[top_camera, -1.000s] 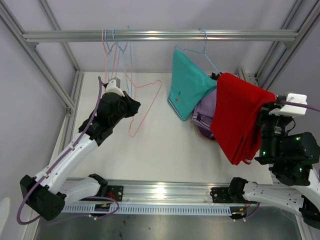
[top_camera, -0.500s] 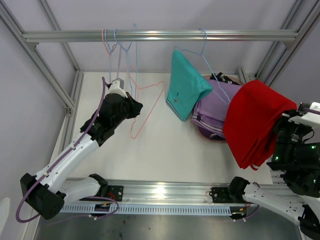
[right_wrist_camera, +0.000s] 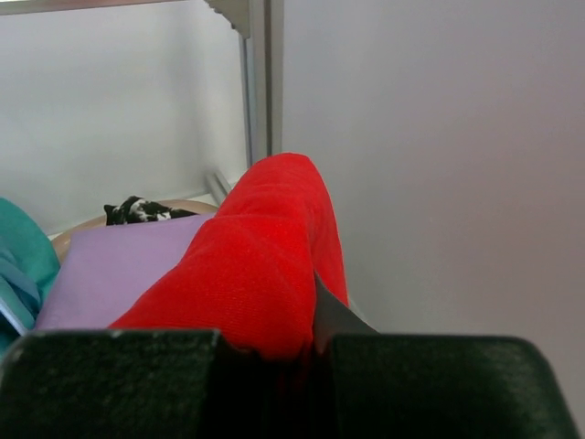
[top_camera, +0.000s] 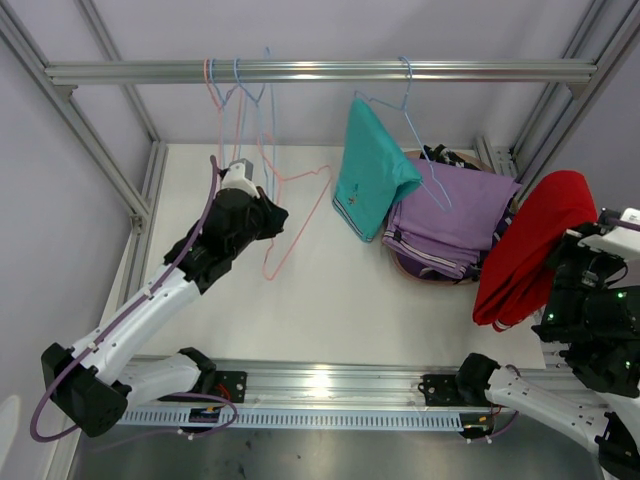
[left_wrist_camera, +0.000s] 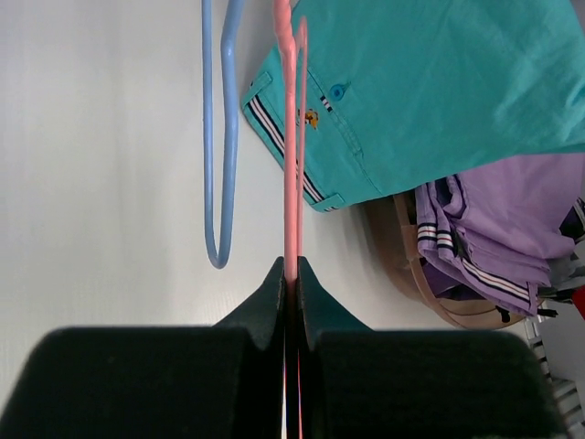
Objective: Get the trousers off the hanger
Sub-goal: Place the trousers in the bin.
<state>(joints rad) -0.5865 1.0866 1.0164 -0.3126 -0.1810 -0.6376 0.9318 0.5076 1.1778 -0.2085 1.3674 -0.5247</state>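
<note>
1. Right end effector (right_wrist_camera: 274, 352) is seen clamped on the red trousers (top_camera: 535, 245), with the cloth bunched between its fingers.
2. The red trousers are held up at the right side of the worktop (top_camera: 330, 300). They hang down in a long fold just beside the basket (left_wrist_camera: 409, 267) and are on no hanger.
3. The left end effector (left_wrist_camera: 291, 273) is pinched fully together on the wire of the pink hanger (left_wrist_camera: 291, 137). This hanger is hooked over the left part of the rail (top_camera: 320, 72).
4. A blue hanger (left_wrist_camera: 207, 137) is seen just beside the pink one, and it is likewise hooked on the rail.
5. The teal trousers (top_camera: 370, 165), marked by a striped hem, are draped over a light-blue hanger (top_camera: 412, 115). That hanger is hooked on the rail to the right of its middle.
6. The lilac trousers (top_camera: 455, 210) are laid across the basket at the back right of the worktop, next to the hanging teal pair. A striped band is shown along their near edge.
7. A black speckled garment (right_wrist_camera: 137, 210) is glimpsed at the far rim of the basket, behind the lilac cloth. How it lies cannot be told, as most of it is hidden.
</note>
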